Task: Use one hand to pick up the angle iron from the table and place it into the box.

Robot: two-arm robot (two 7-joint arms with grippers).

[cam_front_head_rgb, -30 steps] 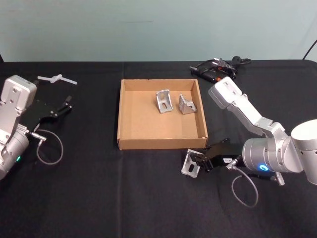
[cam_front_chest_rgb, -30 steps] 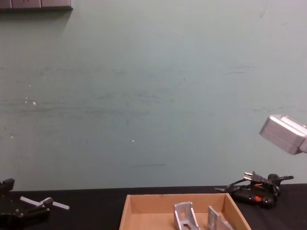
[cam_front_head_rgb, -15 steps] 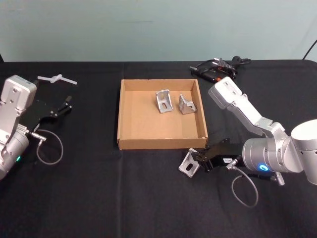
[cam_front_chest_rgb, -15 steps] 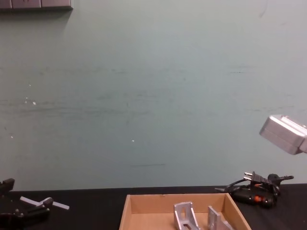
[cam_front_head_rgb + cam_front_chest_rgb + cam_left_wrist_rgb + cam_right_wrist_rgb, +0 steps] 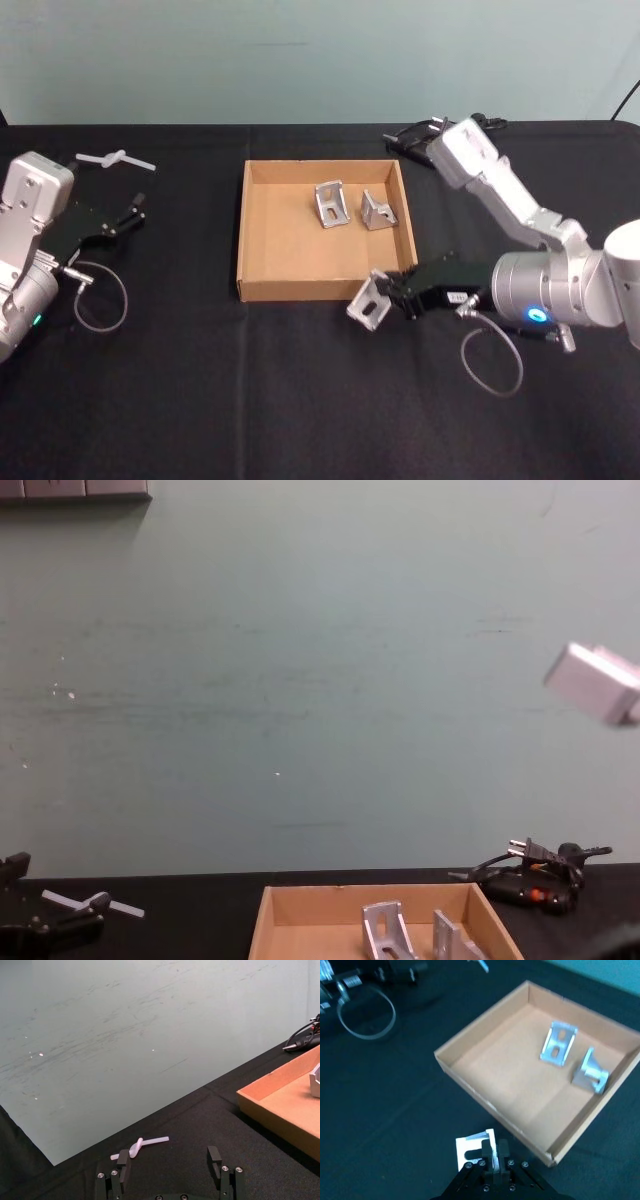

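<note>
Bracket in the jaws right now: the black two-fingered right gripper [image 5: 392,297] has its fingers pinched tight on a small silver L-shaped angle iron with a slotted face [image 5: 367,303], held clear of the flat matte black table [image 5: 250,400] just outside the near wall of the shallow tan cardboard box [image 5: 243,225], toward its right corner. From the right wrist view the fingers only clamp one edge of the plate [image 5: 475,1150], so most of the bracket hangs off to one side.

My worry is that this thin edge grip lets it swivel or slip out mid-carry. Also the bracket looks low compared to the box wall, so if the arm goes straight forward without more lift it could clip the cardboard rim and shove the box or knock the piece loose. And two more silver angle brackets [image 5: 330,204] already sit at the far right of the box, so dropping too deep could land it on them.

Pose-wise, the light grey right arm is folded with its elbow up high and the gripper pointing toward the robot's left, tilted well downward. The left gripper [image 5: 170,1172] is parked well off at the left of the table, fingers spread wide and empty, near a small white plastic piece [image 5: 139,1145].
</note>
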